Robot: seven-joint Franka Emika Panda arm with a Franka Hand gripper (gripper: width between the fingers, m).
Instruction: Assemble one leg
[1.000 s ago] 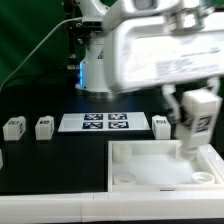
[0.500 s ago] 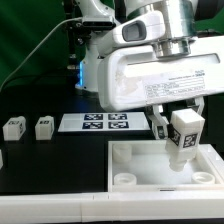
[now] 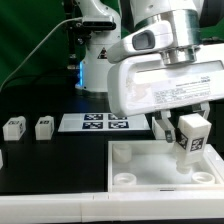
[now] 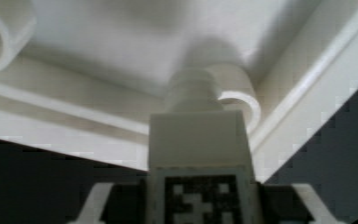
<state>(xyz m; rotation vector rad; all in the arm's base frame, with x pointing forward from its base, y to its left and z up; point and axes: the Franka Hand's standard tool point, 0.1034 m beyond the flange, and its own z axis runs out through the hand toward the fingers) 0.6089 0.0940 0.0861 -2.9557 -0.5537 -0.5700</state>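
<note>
Leg [image 3: 191,141] clamped between the fingers of the gripper [image 3: 183,132], near upright with a slight tilt, lower end over the right side of the white tray piece [image 3: 130,152] on the exterior view's right. Against a second ago, the leg has dropped and shifted toward the exterior view's left, then nudged back right. In the wrist view the leg [image 4: 197,150] points at a round socket [image 4: 234,90]; touching or just short, cannot tell. Looks like line-up for insertion, probably not seated yet. Spare legs [image 3: 14,127] sit well apart on the exterior view's left, with the marker board [image 3: 105,122] between them and the gripper.
</note>
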